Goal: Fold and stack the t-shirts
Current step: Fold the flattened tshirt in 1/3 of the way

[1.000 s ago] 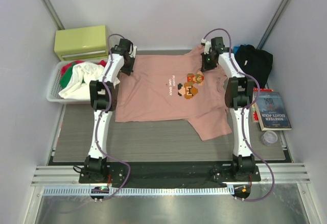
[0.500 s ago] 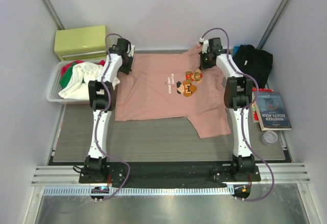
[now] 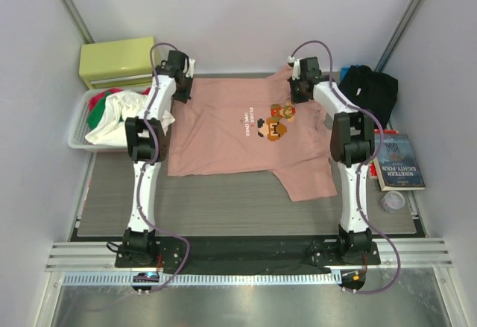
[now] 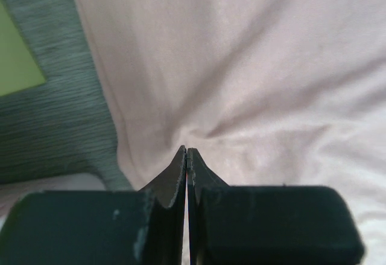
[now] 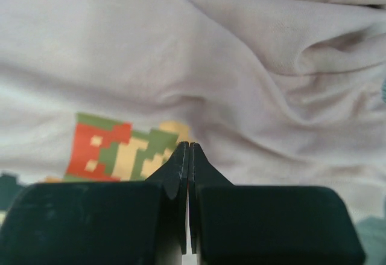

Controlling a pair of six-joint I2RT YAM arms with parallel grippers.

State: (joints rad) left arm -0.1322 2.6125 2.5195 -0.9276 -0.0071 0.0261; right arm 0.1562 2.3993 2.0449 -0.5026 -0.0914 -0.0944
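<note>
The pink tee [image 3: 223,137] was plain salmon pink, with a chest print [image 3: 276,124] of pixel figures in red, green, tan and dark brown beside small white lettering. The black tee [image 3: 370,92] was solid black, the table [image 3: 223,204] grey with a wood-grain pattern, and the box [image 3: 118,61] pale yellow-green. The basket [image 3: 77,127] was white and held white, red and green cloths [image 3: 119,115]; the book [image 3: 397,161] had a blue cover, and the arms [image 3: 141,193] were white with black joints.

From the top view I read a book [image 3: 399,162] cover at the bench's right edge as "Nineteen Eighty-Four". The salmon-pink t-shirt [image 3: 216,141] carries small white lettering beside its pixel print [image 3: 277,121], too small for me to read surely.
</note>
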